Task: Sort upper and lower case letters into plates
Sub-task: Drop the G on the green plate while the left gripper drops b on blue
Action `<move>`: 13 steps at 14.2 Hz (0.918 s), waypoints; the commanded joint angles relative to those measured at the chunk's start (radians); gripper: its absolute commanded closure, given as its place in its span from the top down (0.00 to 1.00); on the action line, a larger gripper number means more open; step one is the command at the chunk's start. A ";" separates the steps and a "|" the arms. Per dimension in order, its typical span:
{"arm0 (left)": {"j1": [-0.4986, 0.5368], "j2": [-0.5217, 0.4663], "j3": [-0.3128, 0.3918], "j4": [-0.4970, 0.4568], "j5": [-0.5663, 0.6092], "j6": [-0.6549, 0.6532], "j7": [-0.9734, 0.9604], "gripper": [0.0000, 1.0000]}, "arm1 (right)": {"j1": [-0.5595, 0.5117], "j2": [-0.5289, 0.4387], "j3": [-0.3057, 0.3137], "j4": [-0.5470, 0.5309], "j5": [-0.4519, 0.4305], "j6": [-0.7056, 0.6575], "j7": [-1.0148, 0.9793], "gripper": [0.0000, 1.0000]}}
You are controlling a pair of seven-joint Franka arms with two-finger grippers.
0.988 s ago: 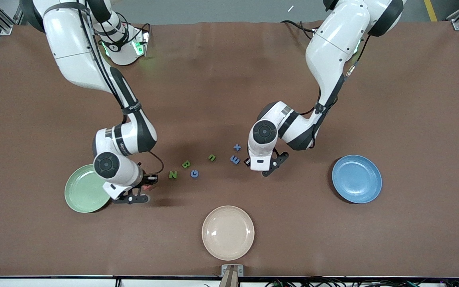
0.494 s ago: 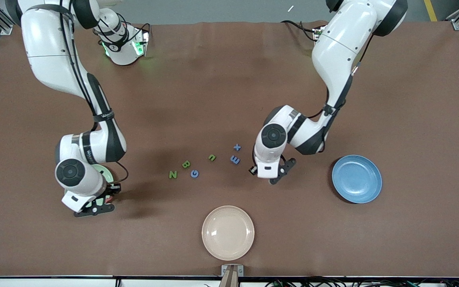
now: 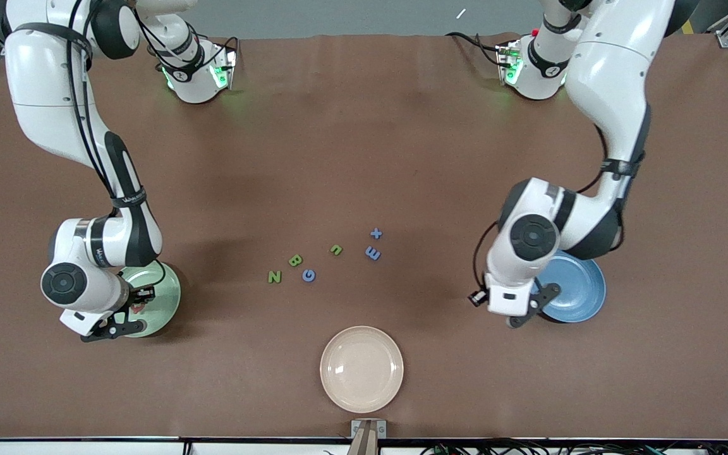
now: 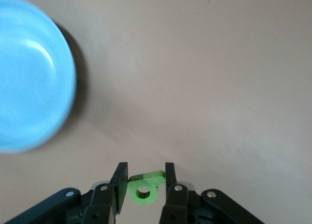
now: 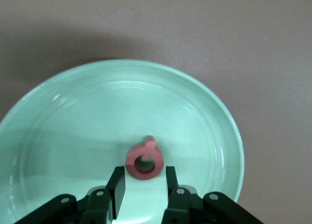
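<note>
the right gripper point(image 5: 143, 187) hovers over the green plate point(image 3: 168, 297), jaws parting, pink letter point(image 5: 143, 159) dropping in. the left gripper point(image 4: 143, 182), pinching a green letter point(image 4: 144, 189), nears the blue plate point(image 3: 582, 284) at its 8 o'clock.

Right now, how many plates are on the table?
3: green plate under the right gripper, blue plate by the left gripper, beige plate nearest the camera.

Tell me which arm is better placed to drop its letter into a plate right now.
Right. The right gripper is already over the green plate, the pink letter leaving its fingers. The left gripper grips a green letter beside the blue plate.
</note>
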 commanded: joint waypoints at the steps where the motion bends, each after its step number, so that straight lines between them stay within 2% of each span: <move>1: 0.065 -0.014 -0.008 -0.040 0.015 -0.019 0.130 0.00 | 0.002 -0.015 0.020 -0.005 -0.008 0.007 0.003 0.64; 5: 0.137 0.001 -0.006 -0.081 0.017 -0.019 0.247 0.01 | 0.051 -0.036 0.065 0.039 0.035 -0.003 0.099 0.68; 8: 0.209 0.010 -0.006 -0.092 0.029 -0.018 0.350 0.02 | 0.091 -0.041 0.132 0.038 0.061 -0.008 0.248 0.68; 9: 0.222 0.021 -0.005 -0.091 0.030 -0.014 0.358 0.05 | 0.106 -0.041 0.152 0.032 0.061 -0.008 0.309 0.68; 10: 0.235 0.027 -0.005 -0.091 0.030 -0.010 0.359 0.15 | 0.132 -0.039 0.166 0.027 0.061 -0.008 0.377 0.68; 11: 0.248 0.035 -0.006 -0.091 0.047 -0.008 0.364 0.38 | 0.166 -0.036 0.169 0.026 0.061 -0.008 0.444 0.70; 12: 0.252 0.036 -0.006 -0.091 0.064 -0.008 0.364 0.64 | 0.201 -0.033 0.171 0.024 0.061 -0.008 0.504 0.71; 13: 0.251 0.033 -0.006 -0.097 0.069 -0.008 0.361 0.97 | 0.235 -0.032 0.171 0.019 0.061 -0.007 0.566 0.72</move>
